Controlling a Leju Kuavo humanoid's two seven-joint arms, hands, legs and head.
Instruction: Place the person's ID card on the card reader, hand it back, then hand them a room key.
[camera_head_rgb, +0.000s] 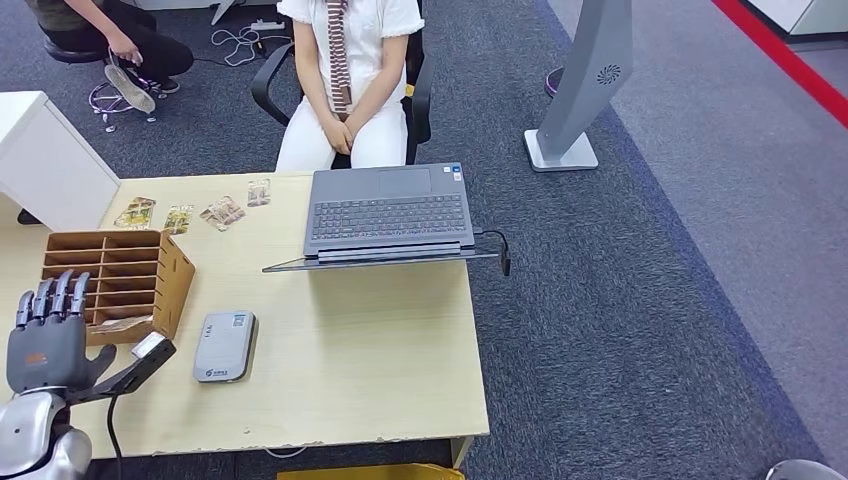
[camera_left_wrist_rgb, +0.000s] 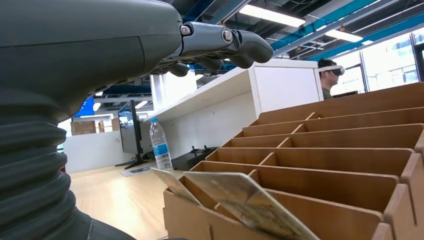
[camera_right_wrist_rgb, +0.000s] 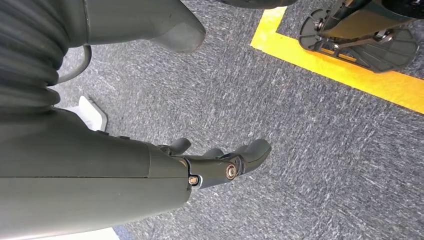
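Hovering with fingers apart and holding nothing, left hand (camera_head_rgb: 45, 335) is sitting just beside the brown slotted cardboard organiser (camera_head_rgb: 120, 280) on the pale wood-grain worktop (camera_head_rgb: 350, 360). Grey flat rectangular card reader (camera_head_rgb: 224, 346) is lying near it. Glossy cards (camera_left_wrist_rgb: 245, 205) are leaning in the organiser's front slot. Right hand (camera_right_wrist_rgb: 215, 165) is hanging over speckled grey carpet (camera_right_wrist_rgb: 300, 140), fingers loosely curled, gripping nothing.

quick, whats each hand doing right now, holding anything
Left hand: open, holding nothing, fingers extended beside the wooden organizer.
Right hand: open, holding nothing, hanging over the carpet.
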